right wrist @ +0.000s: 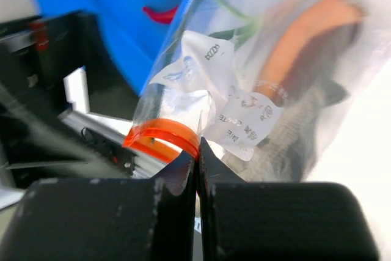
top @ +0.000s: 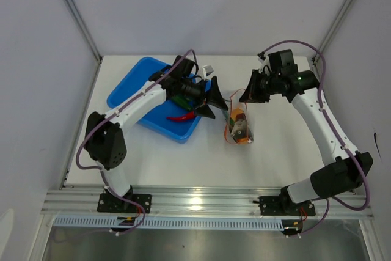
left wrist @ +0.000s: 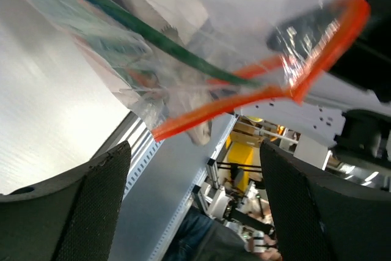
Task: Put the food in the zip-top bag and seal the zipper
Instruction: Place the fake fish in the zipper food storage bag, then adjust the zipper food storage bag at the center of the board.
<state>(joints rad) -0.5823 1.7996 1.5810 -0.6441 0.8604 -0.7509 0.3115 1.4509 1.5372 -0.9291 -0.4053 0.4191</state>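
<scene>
The zip-top bag [top: 239, 125] hangs just right of the blue tray, with an orange slice [right wrist: 305, 35], a grey piece [right wrist: 287, 142] and a green onion stalk [left wrist: 153, 32] inside. My right gripper [right wrist: 198, 157] is shut on the bag's mouth at the orange-red zipper [right wrist: 164, 132], holding it up. The left gripper [left wrist: 195, 181] is open just left of the bag, with nothing between its fingers [left wrist: 91, 206]. The zipper [left wrist: 214, 108] curves above them. A red chili [top: 182, 116] and a green pod [top: 180, 99] lie on the tray.
The blue tray [top: 131, 93] sits at the back left, under my left arm. White tags lie inside the bag. Grey walls close in the table on three sides, and an aluminium rail runs along the near edge.
</scene>
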